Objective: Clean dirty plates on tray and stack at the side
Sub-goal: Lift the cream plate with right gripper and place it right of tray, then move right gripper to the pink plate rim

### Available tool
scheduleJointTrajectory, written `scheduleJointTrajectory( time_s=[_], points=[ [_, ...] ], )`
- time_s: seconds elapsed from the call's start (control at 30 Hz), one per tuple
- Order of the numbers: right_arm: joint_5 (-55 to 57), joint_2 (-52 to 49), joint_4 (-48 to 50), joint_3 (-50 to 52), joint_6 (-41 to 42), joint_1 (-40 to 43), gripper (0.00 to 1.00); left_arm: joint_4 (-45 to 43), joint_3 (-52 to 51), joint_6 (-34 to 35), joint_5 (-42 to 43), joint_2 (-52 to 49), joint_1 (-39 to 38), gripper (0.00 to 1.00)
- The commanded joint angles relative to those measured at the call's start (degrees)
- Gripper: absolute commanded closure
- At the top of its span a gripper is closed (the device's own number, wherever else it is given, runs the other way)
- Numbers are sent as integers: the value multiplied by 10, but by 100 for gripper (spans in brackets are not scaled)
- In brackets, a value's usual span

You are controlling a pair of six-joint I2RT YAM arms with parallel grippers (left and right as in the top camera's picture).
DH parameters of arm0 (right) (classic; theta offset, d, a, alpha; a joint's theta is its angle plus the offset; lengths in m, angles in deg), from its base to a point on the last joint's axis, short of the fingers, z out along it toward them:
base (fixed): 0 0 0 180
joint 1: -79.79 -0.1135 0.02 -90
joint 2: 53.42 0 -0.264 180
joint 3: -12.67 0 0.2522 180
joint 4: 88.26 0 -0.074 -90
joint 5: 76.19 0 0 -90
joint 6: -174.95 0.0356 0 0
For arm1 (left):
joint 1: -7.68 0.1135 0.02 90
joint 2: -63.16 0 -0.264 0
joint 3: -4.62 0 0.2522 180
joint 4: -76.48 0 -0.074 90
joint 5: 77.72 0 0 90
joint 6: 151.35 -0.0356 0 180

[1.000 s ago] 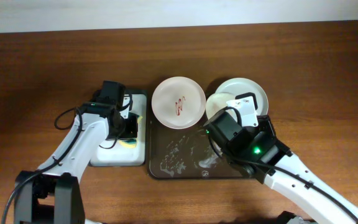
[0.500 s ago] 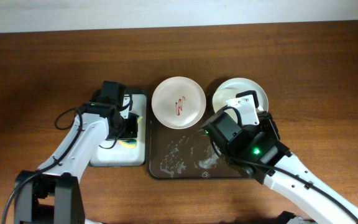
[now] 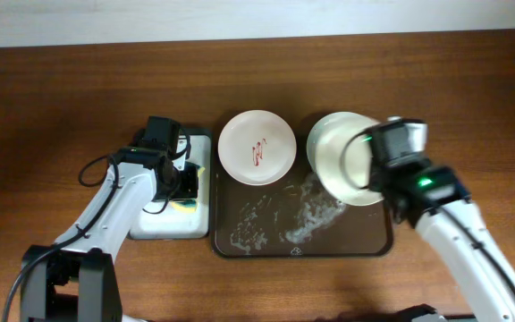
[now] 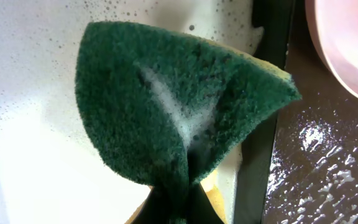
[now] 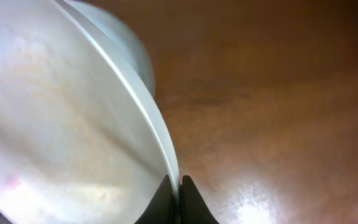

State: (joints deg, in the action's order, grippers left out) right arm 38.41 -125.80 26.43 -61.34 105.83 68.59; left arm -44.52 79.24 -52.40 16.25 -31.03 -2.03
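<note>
Pale and shallow, the held plate (image 3: 342, 170) hangs at the right of centre in the overhead view, above the upper right corner of the tray (image 3: 356, 234). It looks tilted and not flat. The right gripper (image 5: 179, 196) has its two fingers pressed together on the rim of this plate, one finger on each face, as the right wrist view shows clearly. I see no red mark on the face turned to the camera.

Behind it, in the upper left of the right wrist view, the edge of a second plate (image 5: 132, 53) appears. It is blurred, and I cannot tell whether the two touch.

The smeared plate (image 3: 271, 143) is white with a small red smear in its middle. It sits just left of the held plate, at the upper edge of the tray, and its upper part lies over the rim.

The tray is dark brown, and white foam (image 3: 311, 215) is spread across its middle.

To the left, just beside the tray, lies the white sponge tray (image 3: 164, 225). Over it the left gripper (image 4: 173, 208) is closed tightly on a green sponge (image 4: 166, 106), pinching its middle. The sponge has a little foam on it and a yellow layer underneath.

All of this stands on a brown wooden table (image 3: 61, 89).
</note>
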Motion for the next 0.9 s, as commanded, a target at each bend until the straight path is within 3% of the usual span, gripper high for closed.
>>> scheduleJointTrajectory(
  time_s=[0.0,0.13,0.33,0.63,0.73,0.87],
  points=[
    [-119,-8,1,-11,10,139,96,-2,-1,-9,-29,-4,3,100],
    [-182,-49,2,-10,10,273,96,-2,-1,-9,-36,-4,3,100],
    [-197,-147,10,-10,6,369,96,-2,-1,-9,-36,-4,3,100],
    [-203,-210,48,-11,6,424,96,-2,-1,-9,-36,-4,3,100],
    [-210,-210,57,-11,6,424,85,-2,-1,-9,-36,-4,3,100],
    [-347,-210,74,-11,-16,423,79,-2,-1,-9,-36,-4,3,100]
  ],
)
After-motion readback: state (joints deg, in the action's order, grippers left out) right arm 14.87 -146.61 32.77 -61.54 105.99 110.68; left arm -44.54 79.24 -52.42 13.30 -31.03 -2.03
